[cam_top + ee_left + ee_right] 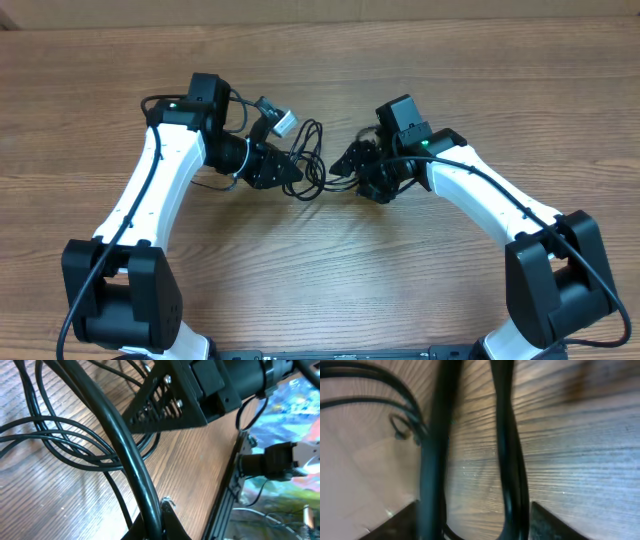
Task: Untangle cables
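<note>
Two arms meet over one knot of thin black cables [312, 160], which hangs above the wooden table [330, 290] between the left gripper [290, 171] and the right gripper [345, 163]. One pale camera [283, 122] sticks out beside the left arm. How many separate cords make up the knot cannot be counted, since the loops overlap and both grippers cover parts of them. The left gripper is fully closed, pinching one strand that runs up from its fingertips in the left wrist view. The right wrist view is blurred. There the jaws stand partly apart with two strands between them, each close against a finger [547, 522]; whether they squeeze is unclear.
</note>
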Controlling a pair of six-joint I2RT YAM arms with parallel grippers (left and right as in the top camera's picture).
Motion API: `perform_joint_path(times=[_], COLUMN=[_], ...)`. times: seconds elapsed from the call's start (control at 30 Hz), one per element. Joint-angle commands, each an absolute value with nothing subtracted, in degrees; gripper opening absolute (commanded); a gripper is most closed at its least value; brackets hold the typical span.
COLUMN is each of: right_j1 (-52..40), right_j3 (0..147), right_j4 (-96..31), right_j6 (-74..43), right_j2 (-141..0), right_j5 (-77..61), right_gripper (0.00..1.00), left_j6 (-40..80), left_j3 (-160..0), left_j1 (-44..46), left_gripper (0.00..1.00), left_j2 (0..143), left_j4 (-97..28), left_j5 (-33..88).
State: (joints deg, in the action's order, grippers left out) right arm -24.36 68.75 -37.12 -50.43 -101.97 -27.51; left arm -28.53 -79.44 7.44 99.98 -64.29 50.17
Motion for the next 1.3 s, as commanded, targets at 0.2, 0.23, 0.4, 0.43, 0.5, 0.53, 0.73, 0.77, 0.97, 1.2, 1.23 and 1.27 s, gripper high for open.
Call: perform_joint_path(times=[0.2,0.23,0.4,0.43,0.5,0.53,0.73,0.77,0.97,1.2,1.23,1.27], right_j1=[-24.3,-24.3,-26.0,-26.6,-27.9,-28.7,-33.3,-34.5,-38.5,-37.2,-36.9,-36.6], right_j3=[68.6,68.5,66.0,64.9,62.0,60.4,53.6,52.9,52.8,54.7,55.2,55.8], right_j4=[-43.3,-44.2,-44.1,-43.6,-41.8,-40.6,-32.0,-29.5,-24.3,-31.4,-32.9,-34.5], right_j6=[-52.1,-52.1,-53.3,-54.5,-57.8,-59.8,-69.2,-69.2,-63.9,-56.2,-54.9,-53.2], right_j2=[-102.2,-102.2,-102.2,-102.2,-102.2,-102.2,-102.2,-102.2,-102.2,-101.1,-100.5,-99.7], right_j5=[-19.5,-19.5,-19.9,-20.5,-22.2,-23.3,-30.0,-30.5,-30.0,-29.6,-29.6,-29.6], right_gripper=[0.16,0.13,0.08,0.08,0.08,0.08,0.04,0.04,0.08,0.04,0.04,0.04], left_j6=[-31.0,-31.0,-30.6,-29.7,-26.7,-24.7,-14.6,-13.2,-5.9,-0.6,-0.1,0.1], left_j3=[-76.8,-75.9,-71.1,-70.0,-68.5,-68.0,-67.6,-67.6,-67.6,-67.6,-67.6,-67.6], left_j1=[10.0,10.6,12.6,12.8,12.8,12.8,12.6,12.7,12.8,12.8,12.8,12.8], left_gripper=[0.04,0.04,0.04,0.04,0.04,0.04,0.04,0.04,0.04,0.04,0.04,0.04], left_j2=[100.0,100.0,100.0,100.0,100.0,100.0,100.0,100.0,100.0,100.0,100.0,100.0], left_j4=[-61.2,-60.1,-54.9,-53.6,-51.4,-50.3,-47.4,-47.2,-47.1,-46.9,-46.7,-46.4], left_j5=[45.3,45.3,44.2,43.9,42.3,40.4,29.2,27.7,19.8,14.3,14.1,14.2])
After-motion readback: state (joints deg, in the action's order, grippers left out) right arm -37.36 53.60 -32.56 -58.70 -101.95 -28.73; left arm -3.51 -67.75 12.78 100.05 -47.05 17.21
